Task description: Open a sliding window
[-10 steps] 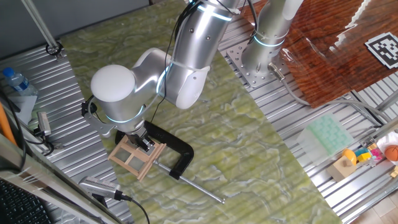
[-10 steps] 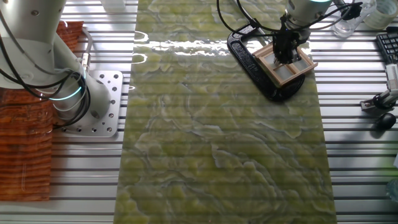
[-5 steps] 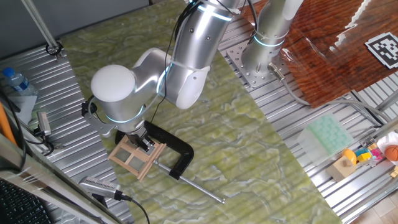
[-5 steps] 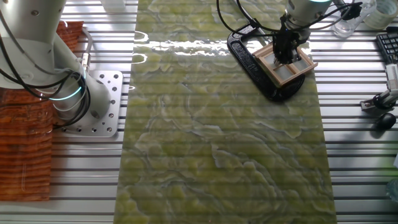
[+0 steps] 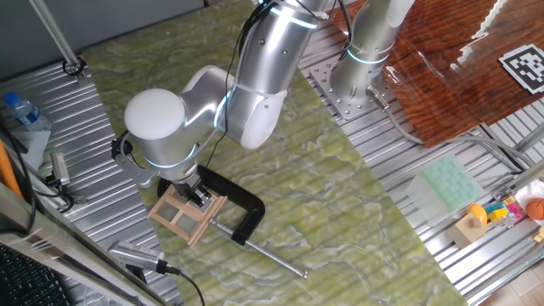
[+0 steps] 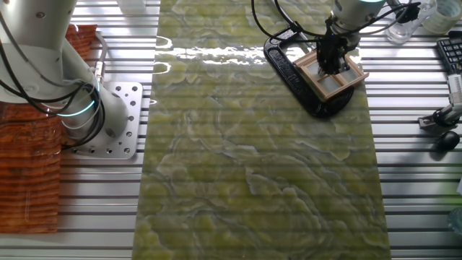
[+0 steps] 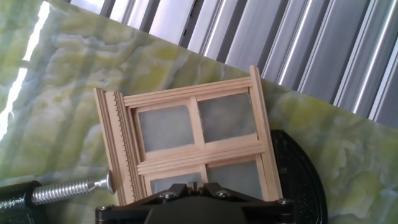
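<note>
The sliding window (image 5: 181,216) is a small tan wooden frame with four greyish panes. It lies flat on the green mat, held by a black C-clamp (image 5: 246,208). It also shows in the other fixed view (image 6: 339,81) and fills the hand view (image 7: 199,134). My gripper (image 5: 198,195) points straight down onto the window's far half. In the hand view its fingers (image 7: 194,185) stand almost together below the wooden cross, with only a thin gap. In the other fixed view the gripper (image 6: 330,63) covers the window's middle.
The clamp's steel screw rod (image 5: 272,257) reaches out over the mat. A water bottle (image 5: 21,110), a handheld tool (image 5: 136,253) and a keyboard (image 5: 25,276) lie on the left. A green tray (image 5: 446,183) and toys (image 5: 506,211) lie on the right. The arm's base plate (image 6: 119,119) stands beside the mat.
</note>
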Robot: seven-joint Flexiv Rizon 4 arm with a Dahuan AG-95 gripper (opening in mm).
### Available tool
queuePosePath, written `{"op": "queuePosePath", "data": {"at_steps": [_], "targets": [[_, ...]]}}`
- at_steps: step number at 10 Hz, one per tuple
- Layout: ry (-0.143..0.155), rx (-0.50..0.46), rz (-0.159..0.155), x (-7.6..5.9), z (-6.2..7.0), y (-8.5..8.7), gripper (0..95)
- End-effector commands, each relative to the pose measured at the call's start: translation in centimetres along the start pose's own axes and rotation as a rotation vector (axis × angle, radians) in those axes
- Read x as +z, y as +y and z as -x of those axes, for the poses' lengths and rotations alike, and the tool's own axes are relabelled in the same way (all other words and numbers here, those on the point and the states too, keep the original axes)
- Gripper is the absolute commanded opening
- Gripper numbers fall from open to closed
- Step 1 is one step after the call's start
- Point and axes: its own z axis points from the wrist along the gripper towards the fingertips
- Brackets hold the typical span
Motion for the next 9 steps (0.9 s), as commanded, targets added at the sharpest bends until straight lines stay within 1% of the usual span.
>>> {"op": "queuePosePath", "data": {"at_steps": [1,9], "targets": [[0.0,-0.002,0.0,0.05,0.0,-0.08,0.0],[-0.001,-0.005,0.002,0.04,-0.03,-0.6,0.0]]}}
